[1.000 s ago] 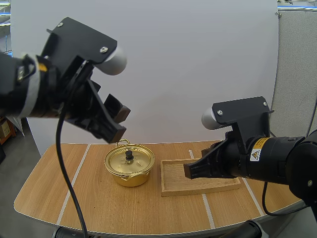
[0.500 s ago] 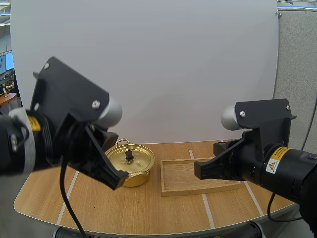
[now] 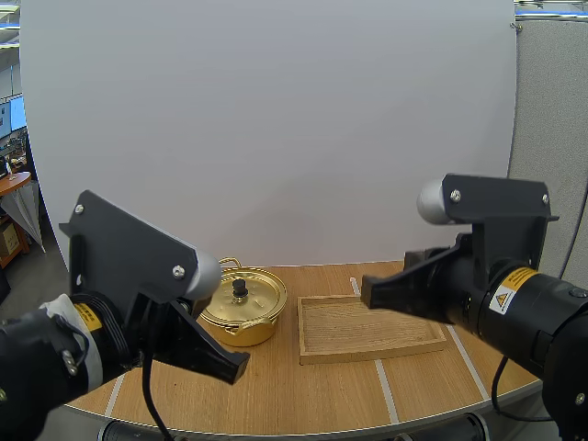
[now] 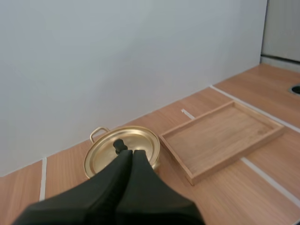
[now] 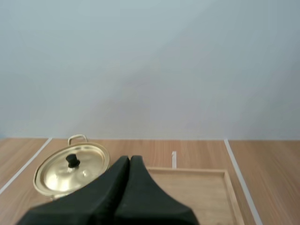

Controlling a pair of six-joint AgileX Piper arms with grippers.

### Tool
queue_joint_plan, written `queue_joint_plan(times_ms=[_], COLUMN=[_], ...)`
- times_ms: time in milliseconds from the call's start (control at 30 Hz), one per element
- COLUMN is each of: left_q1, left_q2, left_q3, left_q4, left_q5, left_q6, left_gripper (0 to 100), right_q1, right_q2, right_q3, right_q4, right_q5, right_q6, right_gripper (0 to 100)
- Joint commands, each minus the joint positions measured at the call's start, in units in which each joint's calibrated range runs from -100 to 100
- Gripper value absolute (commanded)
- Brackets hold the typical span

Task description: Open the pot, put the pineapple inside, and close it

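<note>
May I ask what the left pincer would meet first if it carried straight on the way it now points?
Most likely the lid, near its black knob; the shut left pincer aims there, though depth is unclear.

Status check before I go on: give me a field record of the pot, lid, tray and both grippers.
pot: gold, on the table, left of the wooden tray, apart from it
lid: on the pot, black knob up
wooden tray: flat on the table
left gripper: shut on nothing, off the table, pot side
right gripper: shut on nothing, off the table, tray side
</note>
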Motion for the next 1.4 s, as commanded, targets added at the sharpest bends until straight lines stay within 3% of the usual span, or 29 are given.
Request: queue_joint_plan(times_ms=[0,167,400,733,1367], left_q1=[0.21,0.94,1.04,1.04,1.22], left_q2=[-1.1,-1.1,-0.9,0.8,-5.3], left_q3=[0.9,1.0,7.5,25.0,33.3], left_q4=[-1.4,-0.7,-0.5,-0.5,-0.5], left_q5=[-27.1,-42.2,-63.4,-91.6,-91.9], left_q6=[-5.6,-9.8,-2.8,-2.8,-2.8], left_gripper=[0,0,0,0,0], right_q1=[-0.2,-0.2,-0.2,-0.2,-1.1], right_q2=[-0.4,-0.4,-0.4,-0.4,-0.4], right_q3=[4.6,14.6,27.9,35.3,39.8], right_q4=[-3.8,-4.7,-4.7,-4.7,-4.0], right_q5=[-25.3,-52.0,-75.5,-75.5,-68.5], right_q6=[-0.6,-0.7,-0.7,-0.6,-0.5], right_gripper=[0,0,0,0,0])
